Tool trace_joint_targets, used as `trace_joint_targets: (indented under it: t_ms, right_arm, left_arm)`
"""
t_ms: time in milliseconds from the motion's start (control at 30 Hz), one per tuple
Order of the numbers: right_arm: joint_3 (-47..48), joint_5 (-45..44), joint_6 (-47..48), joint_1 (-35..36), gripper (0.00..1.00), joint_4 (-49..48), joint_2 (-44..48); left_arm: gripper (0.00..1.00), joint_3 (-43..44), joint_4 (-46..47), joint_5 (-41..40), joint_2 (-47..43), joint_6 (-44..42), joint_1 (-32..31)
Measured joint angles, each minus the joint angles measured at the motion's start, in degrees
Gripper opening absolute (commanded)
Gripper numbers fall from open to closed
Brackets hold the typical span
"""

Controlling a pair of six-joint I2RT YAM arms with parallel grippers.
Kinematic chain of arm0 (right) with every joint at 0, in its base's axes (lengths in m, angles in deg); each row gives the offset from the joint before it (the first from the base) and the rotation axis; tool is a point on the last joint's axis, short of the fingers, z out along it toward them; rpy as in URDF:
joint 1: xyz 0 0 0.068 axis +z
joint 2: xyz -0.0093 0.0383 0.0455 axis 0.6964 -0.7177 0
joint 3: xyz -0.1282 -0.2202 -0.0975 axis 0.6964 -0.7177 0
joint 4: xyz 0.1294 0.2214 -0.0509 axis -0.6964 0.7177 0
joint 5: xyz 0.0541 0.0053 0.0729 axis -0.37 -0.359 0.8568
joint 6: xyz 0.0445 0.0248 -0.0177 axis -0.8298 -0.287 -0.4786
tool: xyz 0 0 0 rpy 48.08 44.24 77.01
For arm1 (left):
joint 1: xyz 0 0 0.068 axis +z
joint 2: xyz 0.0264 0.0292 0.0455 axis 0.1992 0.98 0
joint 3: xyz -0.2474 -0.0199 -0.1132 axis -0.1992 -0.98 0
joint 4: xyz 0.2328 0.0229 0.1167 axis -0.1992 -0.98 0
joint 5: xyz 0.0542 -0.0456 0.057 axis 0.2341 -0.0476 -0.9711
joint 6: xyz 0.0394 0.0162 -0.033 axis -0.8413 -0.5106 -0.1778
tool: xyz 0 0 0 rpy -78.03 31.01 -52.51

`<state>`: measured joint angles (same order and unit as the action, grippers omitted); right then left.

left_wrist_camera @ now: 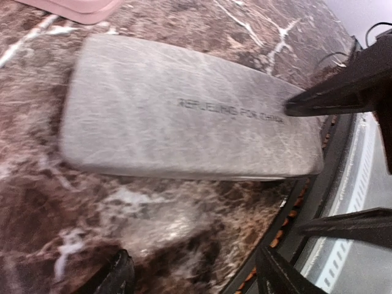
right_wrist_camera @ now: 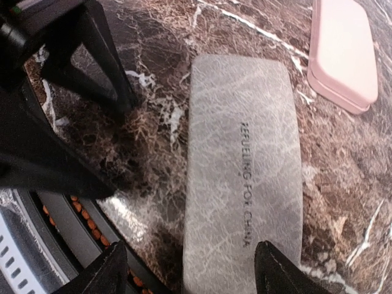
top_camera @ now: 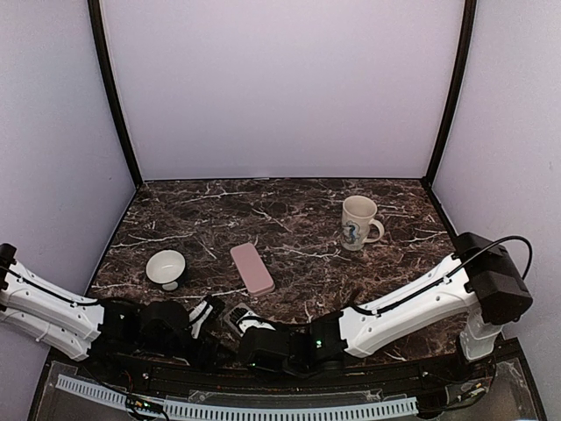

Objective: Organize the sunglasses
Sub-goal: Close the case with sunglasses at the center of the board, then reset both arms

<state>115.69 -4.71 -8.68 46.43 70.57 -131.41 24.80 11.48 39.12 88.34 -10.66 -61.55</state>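
No sunglasses show in any view. A closed oblong grey case (top_camera: 233,317) lies at the table's near edge, seen large in the left wrist view (left_wrist_camera: 184,116) and the right wrist view (right_wrist_camera: 242,177). My left gripper (top_camera: 205,317) is open and empty, its fingertips (left_wrist_camera: 119,275) over bare marble just short of the case's long side. My right gripper (top_camera: 252,331) is open and empty (right_wrist_camera: 193,272). One of its fingers is over the case's near end, the other over the table edge. The two grippers sit close together on either side of the case.
A closed pink case (top_camera: 252,267) lies mid-table, just beyond the grey one (right_wrist_camera: 342,52). A white bowl (top_camera: 166,267) stands at the left and a white mug (top_camera: 358,223) at the back right. The black table edge rail (left_wrist_camera: 318,202) runs right beside the grey case.
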Motion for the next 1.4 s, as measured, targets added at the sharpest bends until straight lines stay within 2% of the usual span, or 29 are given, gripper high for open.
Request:
trace_joint_targets:
  t_ms: [100,167,267,567,833,1067,1233,1400]
  right_arm:
    - [-3.32,2.25,-1.46,-0.7,0.82,0.81,3.34]
    - [-5.09,4.02,-2.34,-1.68,0.89,1.33,5.33]
    - [-6.45,6.43,-2.91,-3.61,0.94,2.49,6.54]
    - [-6.23,10.05,-2.56,-5.53,0.92,5.53,3.04]
    - [-7.15,10.58,-2.54,-11.5,0.88,5.79,4.13]
    - [-9.53,10.23,-1.73,-15.69,0.93,7.39,6.69]
    - [-14.1,10.45,-0.96,-18.18,0.94,8.96,13.97]
    - [-17.44,8.96,-0.28,-25.46,0.98,10.75,26.47]
  left_arm:
    - [0.8,1.9,-6.43,-3.93,-3.1,0.22,0.02]
    - [0.82,3.87,-9.99,-6.69,-4.59,0.42,0.37]
    - [0.83,6.45,-13.51,-9.05,-6.25,0.59,2.82]
    - [0.85,9.6,-20.15,-10.45,-9.86,-1.4,12.28]
    - [0.88,12.2,-21.94,-11.26,-10.75,-3.58,13.97]
    - [0.95,13.38,-23.87,-11.52,-10.25,-4.72,17.22]
    - [0.99,16.94,-25.11,-11.45,-9.92,-6.69,22.97]
    - [0.99,21.29,-25.97,-12.37,-9.92,-9.9,28.92]
